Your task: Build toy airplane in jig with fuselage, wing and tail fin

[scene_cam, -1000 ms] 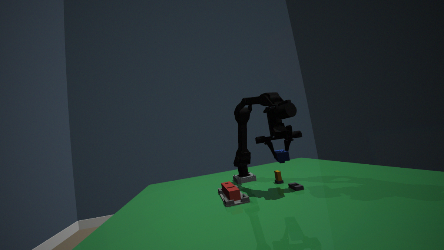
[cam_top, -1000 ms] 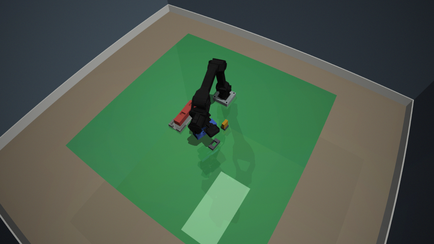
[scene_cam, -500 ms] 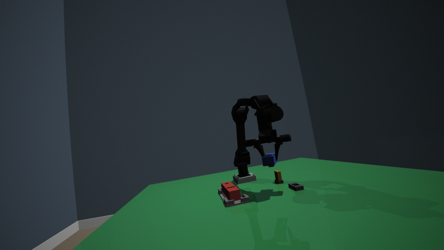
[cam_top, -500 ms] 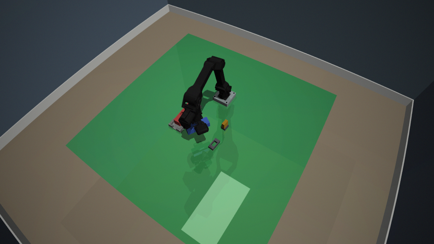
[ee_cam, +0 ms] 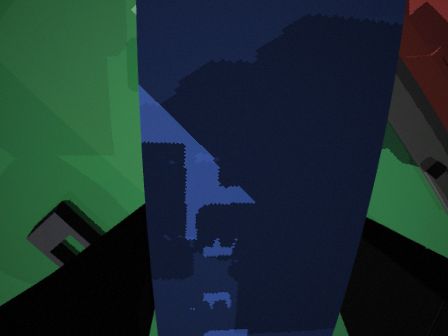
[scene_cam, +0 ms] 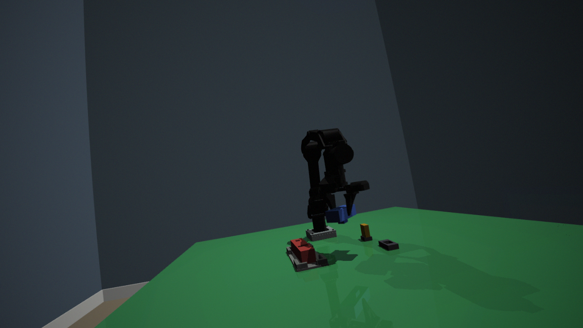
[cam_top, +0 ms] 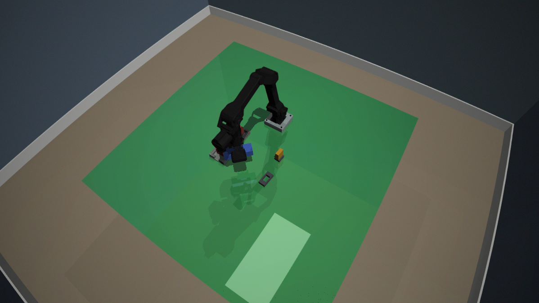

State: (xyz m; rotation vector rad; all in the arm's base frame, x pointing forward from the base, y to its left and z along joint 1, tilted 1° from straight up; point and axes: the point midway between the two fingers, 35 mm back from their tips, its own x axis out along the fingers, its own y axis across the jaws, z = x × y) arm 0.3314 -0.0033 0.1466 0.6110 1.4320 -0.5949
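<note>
My gripper (scene_cam: pixel 341 211) (ee_cam: pixel 242 215) is shut on the blue wing (cam_top: pixel 247 149) (scene_cam: pixel 335 215) (ee_cam: pixel 300 150) and holds it in the air. In the exterior view the wing is behind and to the right of the red fuselage (scene_cam: pixel 303 251) (ee_cam: pixel 425 80), higher up. The fuselage lies in the grey cradle (scene_cam: pixel 300 264) (ee_cam: pixel 417 125), with openings in its top. The arm hides much of both in the top view. The wing's tab is not clearly visible. The orange tail fin (cam_top: pixel 279 153) (scene_cam: pixel 365 230) stands upright in a small dark holder (cam_top: pixel 279 159) (scene_cam: pixel 366 239), apart from the cradle.
An empty dark rectangular frame (cam_top: pixel 263 184) (scene_cam: pixel 389 247) (ee_cam: pixel 50 232) lies on the green mat near the tail fin's holder. The arm's light grey base (cam_top: pixel 278 126) (scene_cam: pixel 326 235) is at the back, beyond the cradle and the fin.
</note>
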